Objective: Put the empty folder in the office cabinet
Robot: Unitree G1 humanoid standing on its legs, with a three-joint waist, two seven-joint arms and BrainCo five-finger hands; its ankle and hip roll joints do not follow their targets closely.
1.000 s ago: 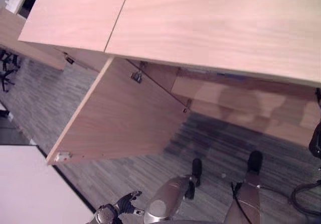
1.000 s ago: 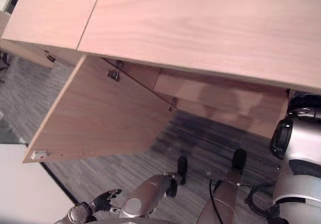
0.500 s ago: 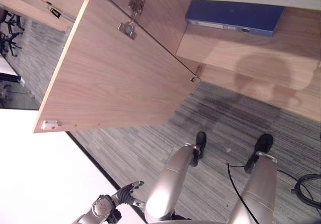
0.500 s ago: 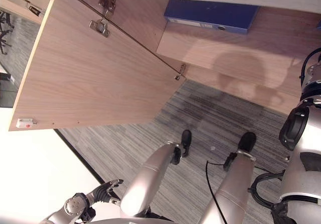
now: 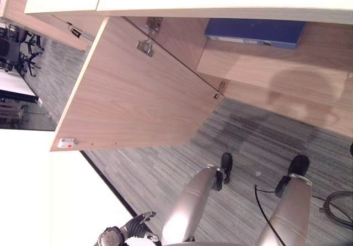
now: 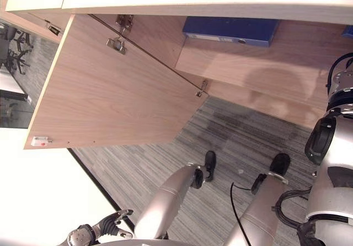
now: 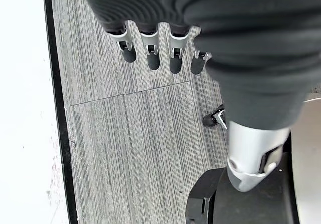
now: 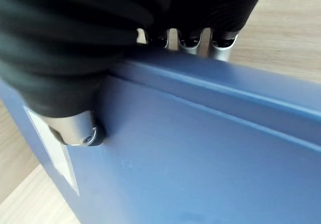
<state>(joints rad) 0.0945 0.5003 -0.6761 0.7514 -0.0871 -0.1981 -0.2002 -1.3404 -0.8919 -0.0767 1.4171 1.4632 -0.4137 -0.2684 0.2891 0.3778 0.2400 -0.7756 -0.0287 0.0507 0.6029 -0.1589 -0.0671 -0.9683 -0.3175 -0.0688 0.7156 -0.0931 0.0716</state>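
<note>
Cabinet (image 5: pixel 138 102) open | right hand (image 8: pixel 75 58) fingers grip blue folder (image 8: pixel 200 163) | left hand (image 7: pixel 155 48) fingers relaxed

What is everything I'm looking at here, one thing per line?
Folders: two, blue, one lying flat on the shelf inside the open cabinet; the right wrist view shows the other from close up.
Office cabinet: one, light wood, its inner shelf exposed under a long top board.
Cabinet door: one, light wood, swung wide open, metal hinges along its inner edge.
Floor: grey striped carpet in front of the cabinet.
Office chairs: dark, far off beside the cabinet; number unclear.
Left hand: one, silver fingers with dark tips, relaxed, hanging low above the carpet, holding nothing.
Right hand: one, dark-covered, thumb and fingers clasped on a folder's edge.
</note>
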